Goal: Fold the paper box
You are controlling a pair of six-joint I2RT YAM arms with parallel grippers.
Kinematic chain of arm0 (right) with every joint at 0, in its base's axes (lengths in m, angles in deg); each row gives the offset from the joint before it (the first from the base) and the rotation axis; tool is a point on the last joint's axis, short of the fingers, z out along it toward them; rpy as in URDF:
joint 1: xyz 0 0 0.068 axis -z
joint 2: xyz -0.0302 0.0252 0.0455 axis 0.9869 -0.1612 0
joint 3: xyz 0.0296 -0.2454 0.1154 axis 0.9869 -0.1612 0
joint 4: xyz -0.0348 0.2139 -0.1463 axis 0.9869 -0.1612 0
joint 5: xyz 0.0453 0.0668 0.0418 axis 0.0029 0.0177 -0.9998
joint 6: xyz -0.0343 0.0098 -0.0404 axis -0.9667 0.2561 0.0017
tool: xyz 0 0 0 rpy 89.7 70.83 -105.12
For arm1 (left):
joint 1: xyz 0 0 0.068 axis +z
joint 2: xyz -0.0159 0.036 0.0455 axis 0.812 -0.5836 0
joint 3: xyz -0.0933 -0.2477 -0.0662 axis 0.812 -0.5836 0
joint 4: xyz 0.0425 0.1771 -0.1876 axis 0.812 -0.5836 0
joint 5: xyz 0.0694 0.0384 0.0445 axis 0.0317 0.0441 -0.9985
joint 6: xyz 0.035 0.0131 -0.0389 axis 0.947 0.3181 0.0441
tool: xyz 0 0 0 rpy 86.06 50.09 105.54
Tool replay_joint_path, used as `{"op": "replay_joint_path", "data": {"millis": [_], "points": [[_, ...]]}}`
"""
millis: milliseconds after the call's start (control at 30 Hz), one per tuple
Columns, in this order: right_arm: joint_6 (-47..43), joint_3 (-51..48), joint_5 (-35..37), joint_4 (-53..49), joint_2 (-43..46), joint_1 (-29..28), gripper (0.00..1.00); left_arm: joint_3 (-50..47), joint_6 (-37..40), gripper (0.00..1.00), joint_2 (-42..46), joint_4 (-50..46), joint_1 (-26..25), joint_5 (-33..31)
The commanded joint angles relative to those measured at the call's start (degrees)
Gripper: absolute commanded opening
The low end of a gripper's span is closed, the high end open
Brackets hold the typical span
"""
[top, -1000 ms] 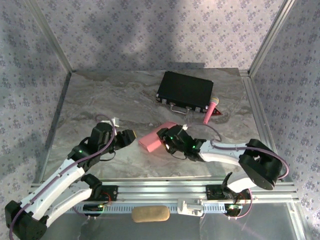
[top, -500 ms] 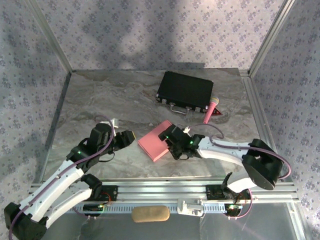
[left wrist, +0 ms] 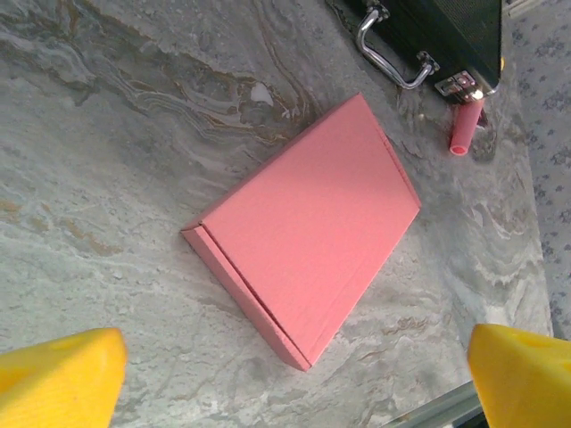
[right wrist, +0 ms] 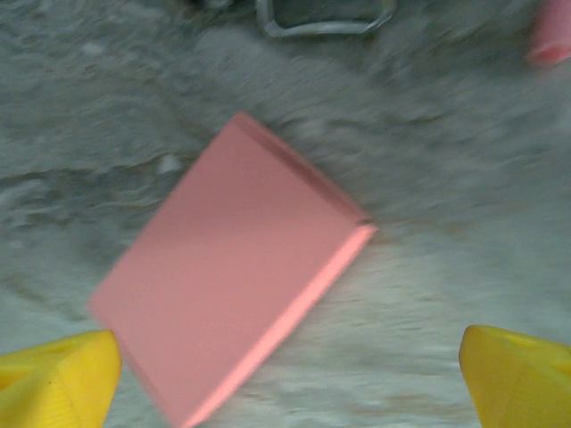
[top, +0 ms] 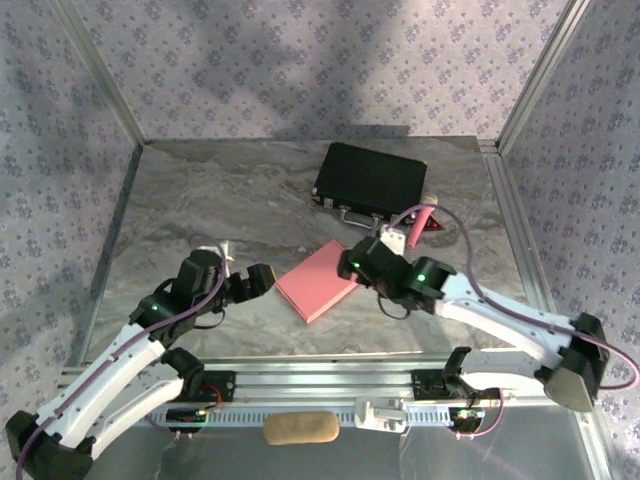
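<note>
Item: paper box (top: 318, 280). Lay flat and closed at mid-worktop (top: 220, 200), lid flap tucked down, no loose flap visible. Sat between the two hands, well apart from the black hard case (top: 372, 178) and the pink microphone (top: 420, 222) farther back. Ran its long axis on a diagonal, from near-left to far-right.

Left hand (top: 258, 280). Stood with fingers spread wide, nothing between them. Pointed at the box's near-left short end from just beside it, apart from the card.

Right hand (top: 353, 263). Stood likewise spread and empty. Hovered at the far-right end of the box; was clear above it, not touching, though the box (right wrist: 227, 308) lay ahead and between the yellow fingertips (right wrist: 58, 379).

Judged nearer: right hand, by a little. Judged folding as good as done, to go by the closed shape.
</note>
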State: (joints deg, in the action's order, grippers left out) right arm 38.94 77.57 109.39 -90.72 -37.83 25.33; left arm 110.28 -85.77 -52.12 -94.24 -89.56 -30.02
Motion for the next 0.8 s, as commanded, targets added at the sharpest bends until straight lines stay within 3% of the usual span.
{"op": "replay_joint_path", "data": {"millis": [0,100,200,267,300,333,400,500,600,667,767], "points": [[-8.8,-4.1,13.6,-11.0,10.2,0.0,0.99,2.0,4.3,1.00,3.5,-3.6,0.2,-4.5],[-10.0,-8.4,21.8,-10.7,20.0,-0.1,0.99,1.8,6.4,1.00,4.9,-5.7,0.3,-10.3],[-12.7,-12.5,30.3,-8.3,28.4,2.6,0.99,3.4,4.9,1.00,3.2,-9.1,0.3,-23.0],[-26.7,-19.1,32.0,6.5,34.1,6.9,0.99,5.4,1.6,1.00,-1.0,-14.3,0.9,-35.2],[-35.5,-23.0,31.0,16.0,36.2,9.3,0.99,5.3,3.3,1.00,-2.8,-13.2,1.5,-38.1],[-42.9,-27.2,28.9,25.3,38.0,12.8,0.99,4.2,9.0,1.00,-4.3,-8.5,2.2,-39.7],[-48.8,-32.9,23.5,35.8,38.7,20.6,0.99,1.4,16.5,1.00,-6.2,-0.4,4.3,-43.8],[-47.7,-37.8,12.4,44.6,34.8,36.7,0.99,-4.8,33.9,1.00,-7.1,15.6,9.9,-40.0],[-43.8,-38.5,3.3,48.1,26.7,49.3,0.99,-8.9,40.0,1.00,-8.9,26.6,17.1,-32.5],[-43.1,-38.7,-0.6,53.2,20.1,53.6,0.99,-10.8,44.7,1.00,-12.1,33.0,20.3,-30.6],[-45.4,-39.4,-0.3,63.0,11.3,54.4,0.99,-13.2,47.2,1.00,-18.1,42.9,24.9,-26.1]]}}
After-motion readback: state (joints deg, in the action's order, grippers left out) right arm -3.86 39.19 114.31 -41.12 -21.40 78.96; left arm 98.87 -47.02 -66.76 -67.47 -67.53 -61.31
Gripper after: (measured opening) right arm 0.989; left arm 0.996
